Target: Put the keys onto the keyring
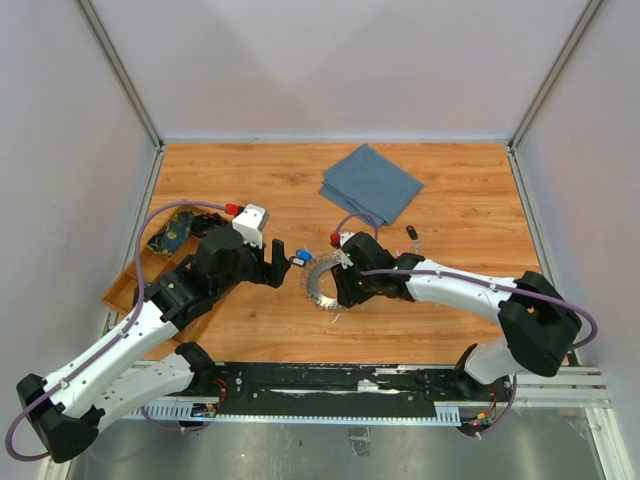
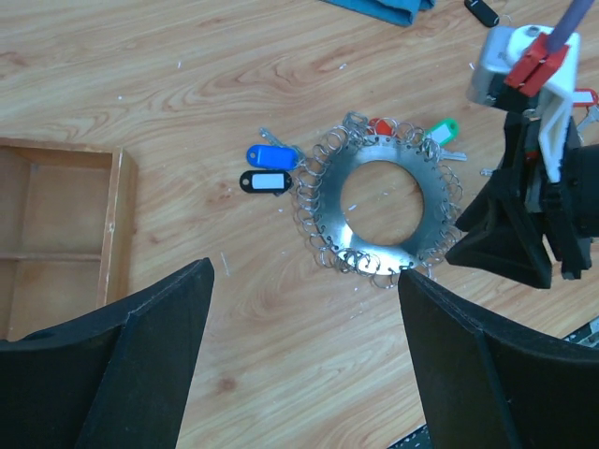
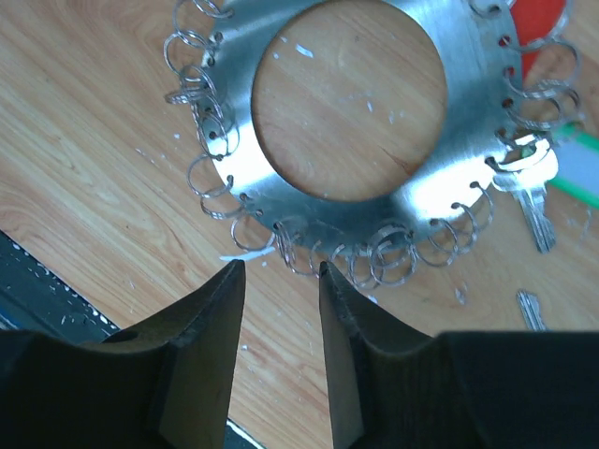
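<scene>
The keyring is a flat silvery disc with an open centre and small wire loops round its rim, lying mid-table. It also shows in the left wrist view and the right wrist view. A blue-tagged key and a black-tagged key lie at its left. A red tag and a green tag sit at its far rim. My left gripper is wide open and empty, just short of the ring. My right gripper is open with a narrow gap, tips at the ring's rim loops.
A folded blue cloth lies at the back. A wooden compartment tray stands at the left edge, with a dark bundle inside it. Another black-tagged key lies right of the ring. A loose silver key lies near the right fingers.
</scene>
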### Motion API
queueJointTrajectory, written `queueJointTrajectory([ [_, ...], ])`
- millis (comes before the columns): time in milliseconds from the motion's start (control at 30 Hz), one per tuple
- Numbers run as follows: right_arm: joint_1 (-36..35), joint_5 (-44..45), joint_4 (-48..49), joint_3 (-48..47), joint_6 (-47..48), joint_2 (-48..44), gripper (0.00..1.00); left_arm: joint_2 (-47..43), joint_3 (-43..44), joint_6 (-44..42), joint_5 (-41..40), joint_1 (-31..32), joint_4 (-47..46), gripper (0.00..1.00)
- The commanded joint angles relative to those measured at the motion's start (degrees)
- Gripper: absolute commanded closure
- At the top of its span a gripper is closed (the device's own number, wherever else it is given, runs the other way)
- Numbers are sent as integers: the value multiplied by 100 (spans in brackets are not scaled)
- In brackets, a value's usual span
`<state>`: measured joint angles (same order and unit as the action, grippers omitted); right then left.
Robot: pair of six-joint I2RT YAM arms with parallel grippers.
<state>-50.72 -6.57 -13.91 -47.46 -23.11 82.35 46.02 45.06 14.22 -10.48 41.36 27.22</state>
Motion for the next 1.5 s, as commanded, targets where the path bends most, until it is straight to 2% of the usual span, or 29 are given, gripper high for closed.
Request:
queueJointTrajectory([
  [0,-96,-228,13,-374,414,433,63,-38,-10,-67,-114,-14,-53,15],
  [267,-98,-314,-14,-555,420,922,66,-41,-23,-62,-174,-14,-50,14],
  [533,-96,-350,-132,-595,404,1045,66,11,-40,-77,-160,-14,-68,15],
  [767,-122,-408,-311,-649,338,1119,71,49,-49,-76,-165,-14,-70,15],
  [1033,-140,-345,-341,-672,332,1101,82,66,-45,-68,-191,-14,-69,15],
  [1267,-140,-322,-367,-622,376,993,98,69,-45,-51,-243,-14,-62,15],
  [1467,-140,-291,-485,-543,596,519,99,33,-30,-34,-253,-14,-68,15],
])
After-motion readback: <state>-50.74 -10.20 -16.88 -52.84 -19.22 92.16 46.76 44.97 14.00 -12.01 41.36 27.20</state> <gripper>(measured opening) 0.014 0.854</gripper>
